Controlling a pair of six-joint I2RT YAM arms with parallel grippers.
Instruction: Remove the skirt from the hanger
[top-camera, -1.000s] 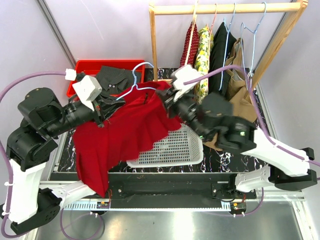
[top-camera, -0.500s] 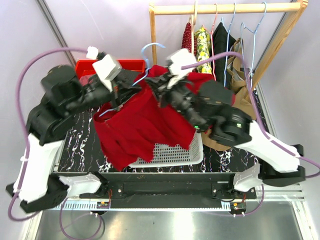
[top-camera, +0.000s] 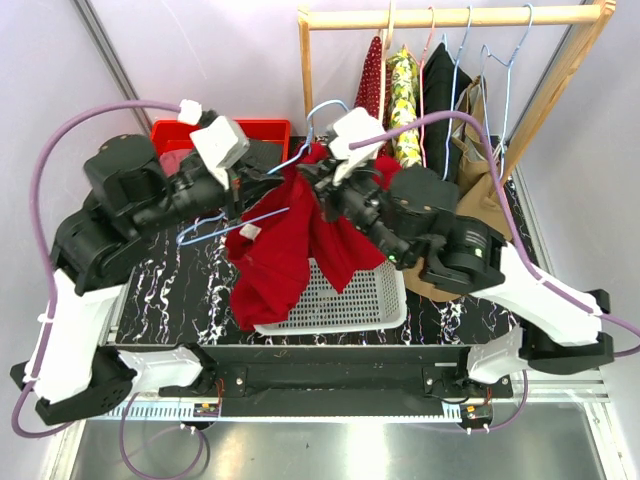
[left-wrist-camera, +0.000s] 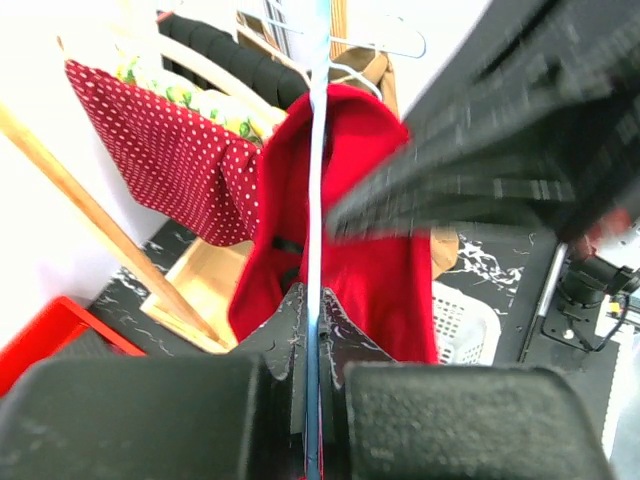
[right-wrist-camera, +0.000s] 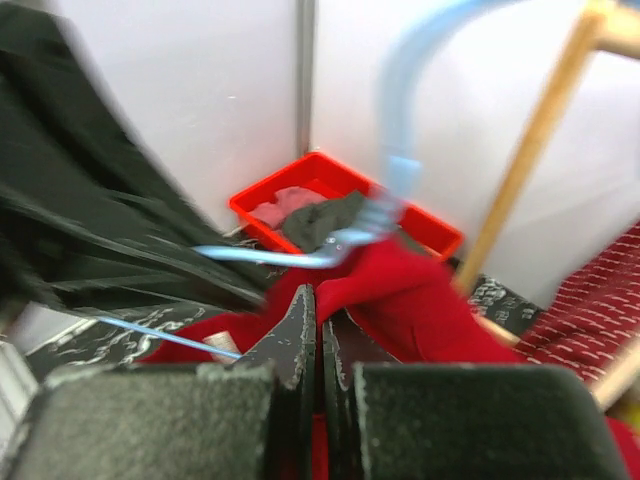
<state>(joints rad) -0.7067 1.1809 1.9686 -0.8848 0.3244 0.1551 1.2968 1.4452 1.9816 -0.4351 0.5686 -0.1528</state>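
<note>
In the overhead view the red skirt hangs bunched at the centre of the work area. Its lower end overlaps the 8 o'clock corner of the white basket, which stands on the marbled table. The left gripper reaches in from 9 o'clock. The left wrist view shows its jaws closed on the thin wire of the light-blue hanger. The hanger hook points toward 12 o'clock, and one bare wire section projects at 9 o'clock of the skirt. The right gripper reaches in from 3 o'clock, its jaws pinched together on red fabric at the top of the skirt. The skirt is not fully off the hanger. A red bin sits at 10 o'clock. A wooden rack carrying hung garments stands at 1 o'clock.
</note>
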